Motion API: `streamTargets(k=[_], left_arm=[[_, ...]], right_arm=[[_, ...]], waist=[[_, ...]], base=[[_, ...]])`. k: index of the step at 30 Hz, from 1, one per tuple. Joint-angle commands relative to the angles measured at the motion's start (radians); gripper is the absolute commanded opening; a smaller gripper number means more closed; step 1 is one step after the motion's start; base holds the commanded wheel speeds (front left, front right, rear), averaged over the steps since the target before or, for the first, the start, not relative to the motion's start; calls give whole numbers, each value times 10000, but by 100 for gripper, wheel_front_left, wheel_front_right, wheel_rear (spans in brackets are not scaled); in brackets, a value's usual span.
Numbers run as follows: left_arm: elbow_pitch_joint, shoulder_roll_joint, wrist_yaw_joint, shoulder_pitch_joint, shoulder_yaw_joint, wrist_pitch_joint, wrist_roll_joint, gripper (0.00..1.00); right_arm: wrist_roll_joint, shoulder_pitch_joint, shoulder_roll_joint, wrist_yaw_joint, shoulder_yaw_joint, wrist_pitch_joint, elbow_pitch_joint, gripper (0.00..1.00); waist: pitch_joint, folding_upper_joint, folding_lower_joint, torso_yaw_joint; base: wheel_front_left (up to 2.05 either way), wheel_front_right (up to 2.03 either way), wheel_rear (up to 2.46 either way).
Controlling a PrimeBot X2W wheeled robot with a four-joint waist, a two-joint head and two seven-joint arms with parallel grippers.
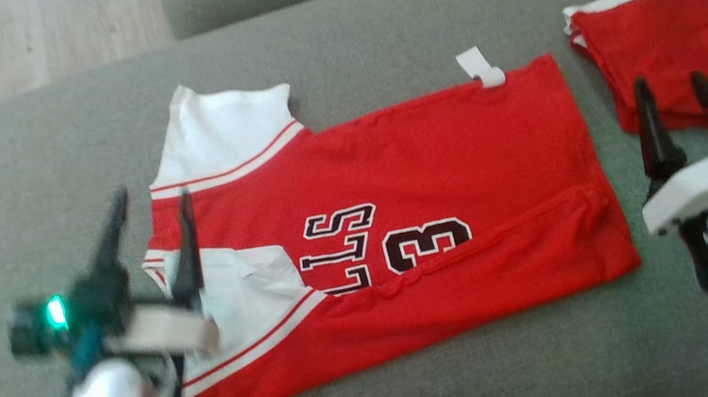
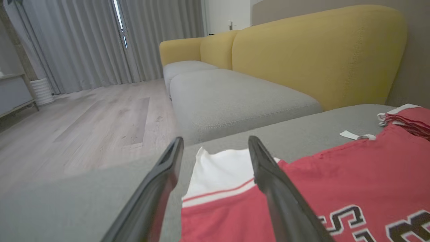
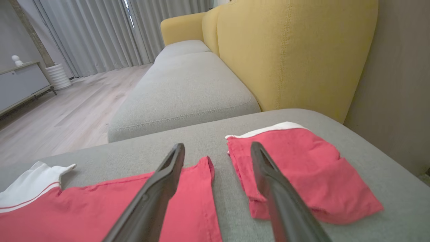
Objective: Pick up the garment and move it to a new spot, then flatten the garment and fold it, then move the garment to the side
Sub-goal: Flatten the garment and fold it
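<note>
L gripper (image 1: 151, 196) spread at jersey (image 1: 447, 155) edge, R gripper (image 1: 669, 81) spread — by folded cloth (image 1: 661, 29)

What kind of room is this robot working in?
Most likely a home living room: a yellow-backed sofa with grey seat cushions, long grey curtains, and a pale wood floor.

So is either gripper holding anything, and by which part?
Nothing is held. The left gripper is open over the sleeve end of the jersey; the right gripper is open, over the gap between the jersey and the folded red garment.
</note>
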Motion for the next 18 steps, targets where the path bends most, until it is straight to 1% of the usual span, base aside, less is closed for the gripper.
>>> streamTargets(k=[1, 5, 7, 8, 10, 12, 18], left_arm=[[-368, 362, -120, -920, 304, 106, 88, 100], [86, 1061, -1234, -2945, 17, 1281, 122, 100], [590, 1451, -1621, -3962, -226, 2035, 119, 100], [871, 1592, -1745, -4437, -319, 2396, -11, 100], [1470, 1905, -1883, -5303, -620, 3097, -255, 100], [2012, 2187, -1929, -6037, -977, 3625, -537, 100], [3191, 2891, -1943, -7491, -2488, 4667, -1886, 100]], right_arm=[[-109, -499, -26, 19, 266, -71, -410, 100], [-219, -1257, -55, 19, 289, 2, -595, 100], [-247, -1645, -125, 19, 370, 10, -612, 100], [-249, -1834, -158, 19, 434, 5, -608, 100], [-237, -2195, -220, 19, 565, -40, -566, 100], [-194, -2524, -256, 19, 692, -115, -497, 100], [-107, -3219, -320, 19, 995, -345, -259, 100]], waist=[[381, -1, -1, -117], [1182, -1, -1, -256], [1584, -1, -1, -378], [1790, -1, -1, -459], [2149, -1, -1, -614], [2443, -1, -1, -765], [3081, -1, -1, -1088]], base=[[0, 0, 0], [0, 0, 0], [0, 0, 0], [0, 0, 0], [0, 0, 0], [0, 0, 0], [0, 0, 0]])
